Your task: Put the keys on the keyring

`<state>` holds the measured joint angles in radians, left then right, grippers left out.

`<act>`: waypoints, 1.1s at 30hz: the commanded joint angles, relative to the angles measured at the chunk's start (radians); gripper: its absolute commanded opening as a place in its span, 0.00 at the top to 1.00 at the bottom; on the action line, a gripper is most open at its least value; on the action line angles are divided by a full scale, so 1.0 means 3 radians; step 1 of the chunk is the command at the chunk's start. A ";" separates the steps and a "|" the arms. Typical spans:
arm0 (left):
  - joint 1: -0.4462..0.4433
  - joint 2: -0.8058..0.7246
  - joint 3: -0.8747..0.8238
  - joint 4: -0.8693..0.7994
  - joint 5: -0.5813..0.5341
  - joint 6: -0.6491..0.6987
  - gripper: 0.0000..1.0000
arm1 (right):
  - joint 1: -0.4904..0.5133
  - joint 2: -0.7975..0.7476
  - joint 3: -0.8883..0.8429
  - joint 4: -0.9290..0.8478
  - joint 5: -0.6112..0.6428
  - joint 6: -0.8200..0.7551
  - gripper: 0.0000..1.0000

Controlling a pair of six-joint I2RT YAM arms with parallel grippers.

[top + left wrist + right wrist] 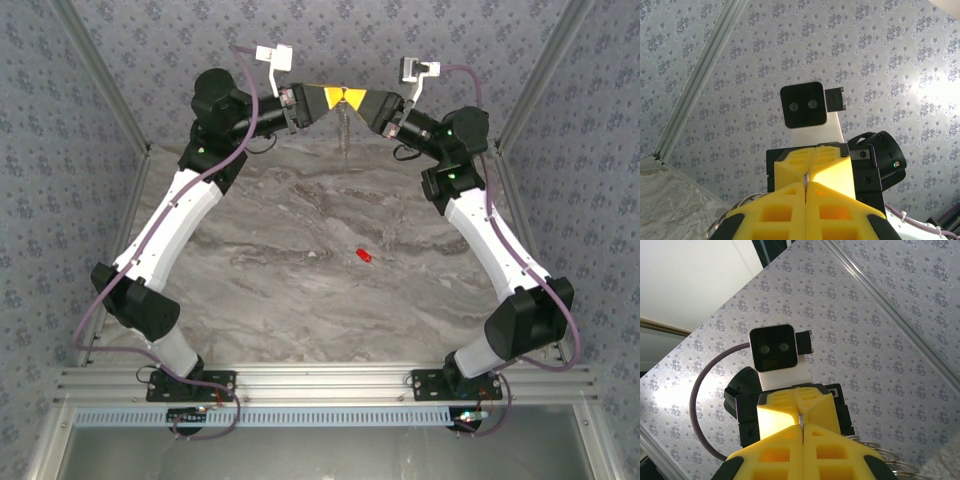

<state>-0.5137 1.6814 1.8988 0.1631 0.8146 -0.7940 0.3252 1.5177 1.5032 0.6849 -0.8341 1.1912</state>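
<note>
Mid-task, nothing threaded yet; the keys, here one small red piece (363,257), lie alone on the marble bench (300,200), well apart from both arms; the keyring (343,125) looks to be the thin grey thing hanging just below where the two jaws meet tip to tip, high over the far side of the bench.

Left jaws: yellow fingers (835,192) pressed together, pinching a thin metal sliver (805,187); right jaws: fingers (775,437) likewise pressed together on a sliver (801,420); probably the ring's wire, can't confirm.

Done: ring lifted and held by both sides; left: fetch the red key, open the wire, slide the key on.
</note>
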 commanded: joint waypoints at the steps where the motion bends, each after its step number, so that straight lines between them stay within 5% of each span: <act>1: -0.0022 -0.0040 -0.0012 0.0041 0.0021 0.0166 1.00 | -0.0107 -0.0050 -0.0008 0.0187 0.0024 0.0074 0.85; 6: 0.0012 -0.0076 0.0097 -0.0256 0.0175 0.0601 1.00 | -0.0406 -0.0244 -0.0196 0.0061 0.0012 0.0066 0.66; 16: 0.0047 -0.0226 0.0009 -0.0609 0.0375 0.1586 1.00 | -0.0369 -0.0406 -0.0170 -0.0547 -0.0182 -0.0344 0.55; 24: 0.0085 -0.0166 0.0139 -0.0718 0.0555 0.1631 1.00 | -0.0122 -0.0447 0.0178 -0.1678 -0.0283 -0.1235 0.53; 33: 0.0084 -0.0057 0.0339 -0.0815 0.0706 0.1568 1.00 | -0.0037 -0.0352 0.0339 -0.1884 -0.0267 -0.1409 0.55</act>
<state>-0.4908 1.6642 1.9530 -0.0952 0.9852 -0.3302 0.3084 1.4117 1.5627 0.1543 -0.8997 0.8131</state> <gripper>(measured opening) 0.040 0.454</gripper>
